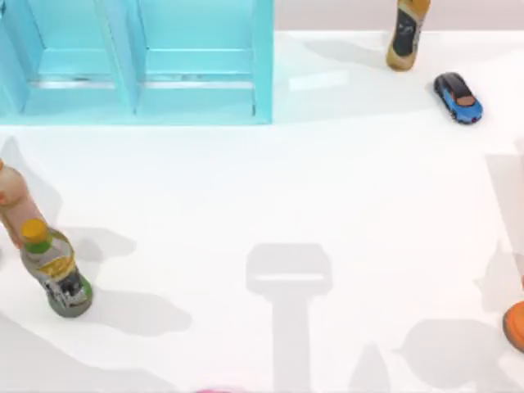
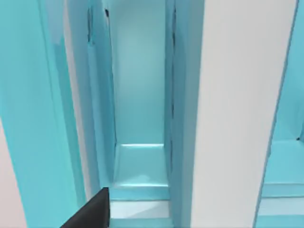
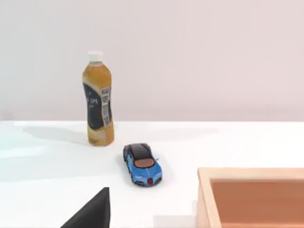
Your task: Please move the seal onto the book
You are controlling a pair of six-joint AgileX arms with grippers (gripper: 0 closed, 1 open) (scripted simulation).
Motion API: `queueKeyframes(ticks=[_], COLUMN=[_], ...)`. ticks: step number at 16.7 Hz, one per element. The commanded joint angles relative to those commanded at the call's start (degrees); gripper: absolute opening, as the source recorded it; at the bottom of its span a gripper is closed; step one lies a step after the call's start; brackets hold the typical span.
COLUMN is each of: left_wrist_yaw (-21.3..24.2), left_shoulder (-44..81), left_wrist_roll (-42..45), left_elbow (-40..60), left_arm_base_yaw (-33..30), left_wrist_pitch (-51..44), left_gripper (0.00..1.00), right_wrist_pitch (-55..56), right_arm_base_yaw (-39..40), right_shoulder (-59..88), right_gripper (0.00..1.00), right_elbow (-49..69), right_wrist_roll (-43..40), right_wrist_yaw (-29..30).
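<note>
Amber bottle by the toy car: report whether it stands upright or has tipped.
Upright. The amber bottle stands on its base on the table, white cap on top, beside the blue toy car without touching it.

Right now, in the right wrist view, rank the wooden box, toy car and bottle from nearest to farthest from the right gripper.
1. Wooden box, at the table's right edge.
2. Toy car, farther back.
3. Bottle, at the far edge.
</note>
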Motion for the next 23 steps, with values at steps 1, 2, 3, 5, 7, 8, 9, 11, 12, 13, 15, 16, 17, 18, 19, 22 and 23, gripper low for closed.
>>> queueKeyframes(ticks=[1, 2, 3, 5, 7, 8, 9, 11, 12, 13, 15, 16, 17, 18, 19, 22, 23], left_wrist_yaw=[-0.53, -1.13, -1.77, -3.1, -4.36, -4.89, -5.29, -5.57, -5.57, -5.57, -5.57, -5.57, -5.57, -5.57, -5.57, -5.57, -5.57], left_shoulder=[1.2, 2.53, 3.94, 6.76, 9.21, 10.14, 10.81, 11.26, 11.26, 11.26, 11.26, 11.26, 11.26, 11.26, 11.26, 11.26, 11.26], left_wrist_roll=[-0.1, -0.21, -0.33, -0.57, -0.78, -0.85, -0.91, -0.94, -0.94, -0.94, -0.94, -0.94, -0.94, -0.94, -0.94, -0.94, -0.94], left_elbow=[2.15, 4.58, 7.18, 12.52, 17.28, 19.15, 20.48, 21.34, 21.34, 21.34, 21.34, 21.34, 21.34, 21.34, 21.34, 21.34, 21.34], left_arm_base_yaw=[-0.53, -1.13, -1.79, -3.19, -4.49, -5.02, -5.44, -5.73, -5.73, -5.73, -5.73, -5.73, -5.73, -5.73, -5.73, -5.73, -5.73], left_wrist_pitch=[-0.86, -1.87, -2.98, -5.31, -7.48, -8.36, -9.02, -9.47, -9.47, -9.47, -9.47, -9.47, -9.47, -9.47, -9.47, -9.47, -9.47], left_gripper=[1.0, 1.0, 1.0, 1.0, 1.0, 1.0, 1.0, 1.0, 1.0, 1.0, 0.92, 0.85, 0.77, 0.7, 0.62, 0.4, 0.32], right_wrist_pitch=[0.0, 0.0, 0.0, 0.0, 0.0, 0.0, 0.0, 0.0, 0.0, 0.0, 0.0, 0.0, 0.0, 0.0, 0.0, 0.0, 0.0], right_arm_base_yaw=[0.0, 0.0, 0.0, 0.0, 0.0, 0.0, 0.0, 0.0, 0.0, 0.0, 0.0, 0.0, 0.0, 0.0, 0.0, 0.0, 0.0], right_shoulder=[0.0, 0.0, 0.0, 0.0, 0.0, 0.0, 0.0, 0.0, 0.0, 0.0, 0.0, 0.0, 0.0, 0.0, 0.0, 0.0, 0.0], right_gripper=[1.0, 1.0, 1.0, 1.0, 1.0, 1.0, 1.0, 1.0, 1.0, 1.0, 1.0, 1.0, 1.0, 1.0, 1.0, 1.0, 1.0], right_elbow=[0.0, 0.0, 0.0, 0.0, 0.0, 0.0, 0.0, 0.0, 0.0, 0.0, 0.0, 0.0, 0.0, 0.0, 0.0, 0.0, 0.0], right_wrist_roll=[0.0, 0.0, 0.0, 0.0, 0.0, 0.0, 0.0, 0.0, 0.0, 0.0, 0.0, 0.0, 0.0, 0.0, 0.0, 0.0, 0.0], right_wrist_yaw=[0.0, 0.0, 0.0, 0.0, 0.0, 0.0, 0.0, 0.0, 0.0, 0.0, 0.0, 0.0, 0.0, 0.0, 0.0, 0.0, 0.0])
